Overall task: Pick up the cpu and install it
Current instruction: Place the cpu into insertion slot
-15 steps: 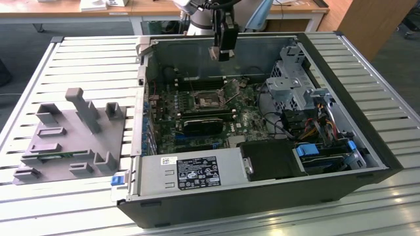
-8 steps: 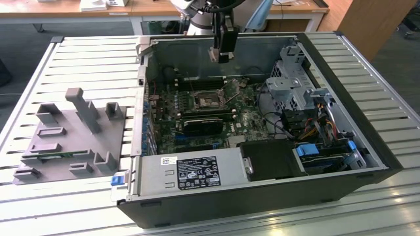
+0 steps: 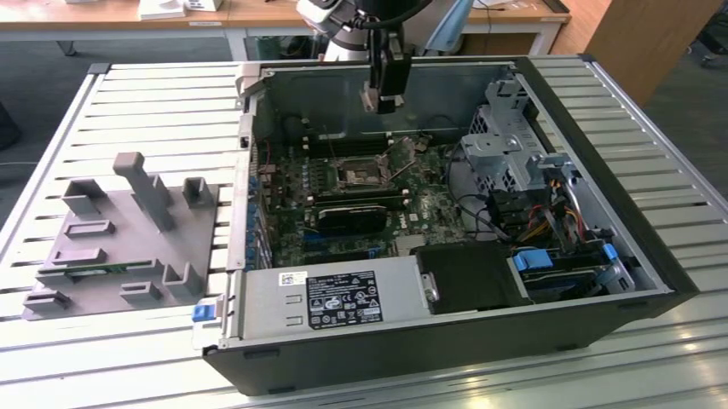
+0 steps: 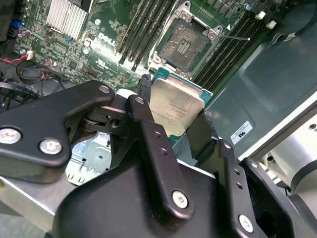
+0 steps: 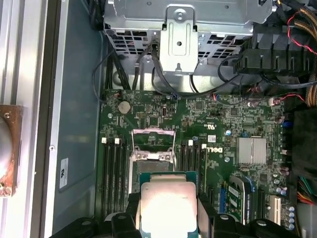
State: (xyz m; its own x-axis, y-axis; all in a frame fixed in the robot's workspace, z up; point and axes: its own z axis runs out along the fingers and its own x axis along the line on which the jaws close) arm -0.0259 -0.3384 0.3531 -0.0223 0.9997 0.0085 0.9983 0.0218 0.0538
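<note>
Claw point(image 3: 384, 102) hangs in the upper middle of the exterior view, over the far part of an open computer case point(image 3: 455, 341). Its two black fingers point(image 4: 148, 134) stand wide apart on opposite edges of the cpu point(image 4: 174, 106). The cpu is held flat between them, silvery metal top facing the cameras, with a thin green border showing along its edges in both wrist views. It is in the air, clear of the motherboard point(image 3: 427, 204) and not seated.

The cpu socket point(image 4: 185, 44) lies just beside the held chip in both wrist views. Its square contact field is exposed and its metal frame is open. A thin wire lever point(image 4: 233, 37) stands out from one side of the frame. Rows of black memory slots point(image 5: 111, 173) flank the socket, and a finned silver heatsink point(image 5: 251, 150) sits further along the board.

In the exterior view the case lies on its side on a slatted metal bench point(image 3: 148, 102). A grey power supply point(image 3: 330, 298) occupies the lower middle of the frame, and a metal drive cage point(image 3: 506, 128) stands towards the exterior view's right. Coloured cable bundles point(image 3: 546, 213) run near the cage. A grey plastic fixture point(image 3: 114, 256) with upright posts rests on the bench at the exterior view's left, well apart from the claw.
</note>
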